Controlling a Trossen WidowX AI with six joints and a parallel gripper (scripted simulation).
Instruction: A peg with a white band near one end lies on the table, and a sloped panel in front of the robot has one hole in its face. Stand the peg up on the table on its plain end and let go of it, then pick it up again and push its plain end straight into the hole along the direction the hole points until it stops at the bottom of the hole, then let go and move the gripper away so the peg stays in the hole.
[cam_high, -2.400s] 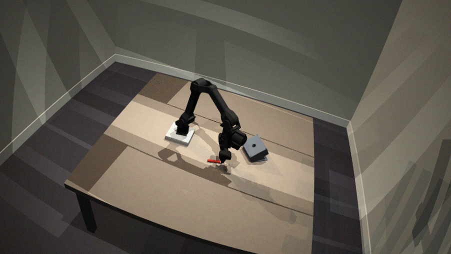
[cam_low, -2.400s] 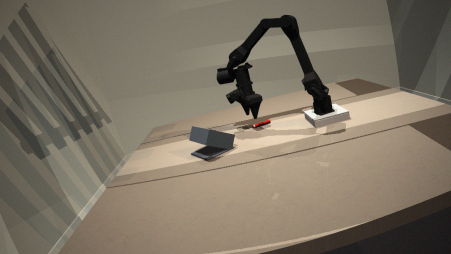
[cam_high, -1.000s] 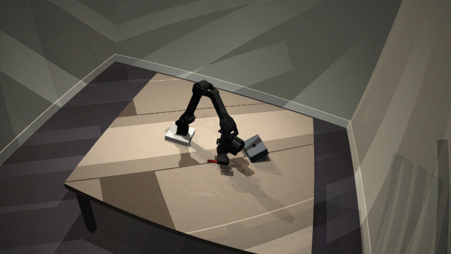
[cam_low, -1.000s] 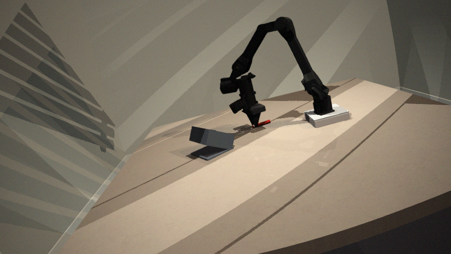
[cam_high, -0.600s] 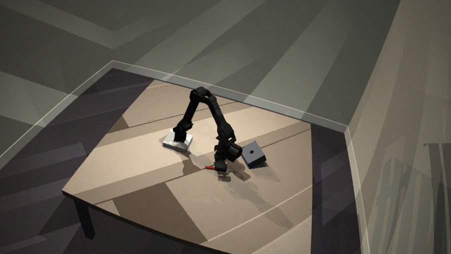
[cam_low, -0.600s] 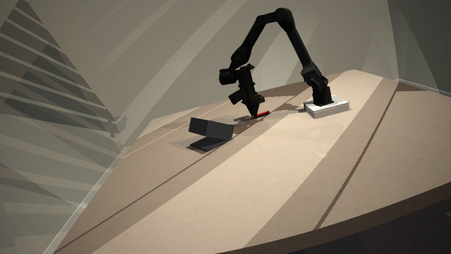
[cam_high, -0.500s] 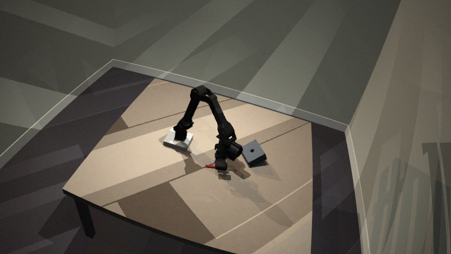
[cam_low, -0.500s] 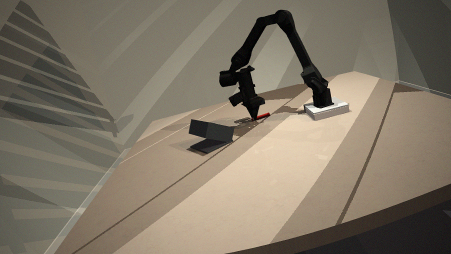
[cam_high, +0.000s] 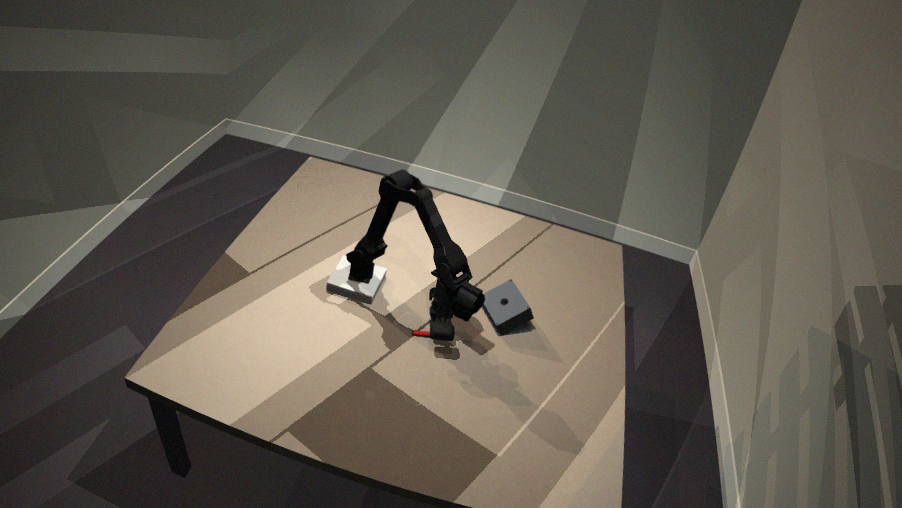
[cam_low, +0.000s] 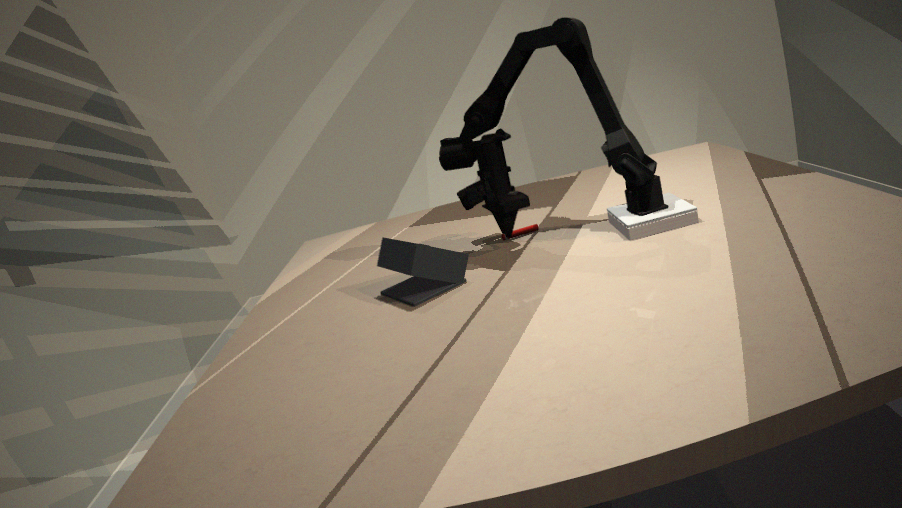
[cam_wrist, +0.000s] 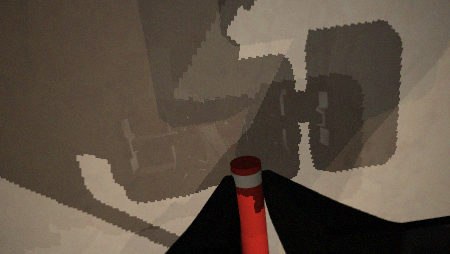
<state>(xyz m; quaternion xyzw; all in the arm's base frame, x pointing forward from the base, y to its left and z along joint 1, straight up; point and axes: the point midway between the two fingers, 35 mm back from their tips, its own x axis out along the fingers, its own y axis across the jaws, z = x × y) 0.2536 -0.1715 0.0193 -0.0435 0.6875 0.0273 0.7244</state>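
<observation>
The red peg (cam_high: 421, 333) (cam_low: 525, 230) (cam_wrist: 253, 220) lies on its side at table height. My gripper (cam_low: 508, 235) (cam_wrist: 247, 181) points down and is shut on the peg near its white-banded end; the band shows just past the fingertips in the wrist view. The plain end points toward the robot's base. In the top view the gripper body hides the banded end. The grey sloped panel (cam_high: 512, 306) (cam_low: 435, 261) stands beyond the gripper, and its one dark hole (cam_high: 504, 301) shows in its face in the top view, empty. The face is turned away in the exterior view.
The arm's white base block (cam_high: 354, 289) (cam_low: 661, 222) stands on the table (cam_high: 265, 353) (cam_low: 599, 353). The panel's dark foot plate (cam_low: 419, 290) rests on the table below its tilted block, close to the gripper. Shadows of the arm fall around the peg.
</observation>
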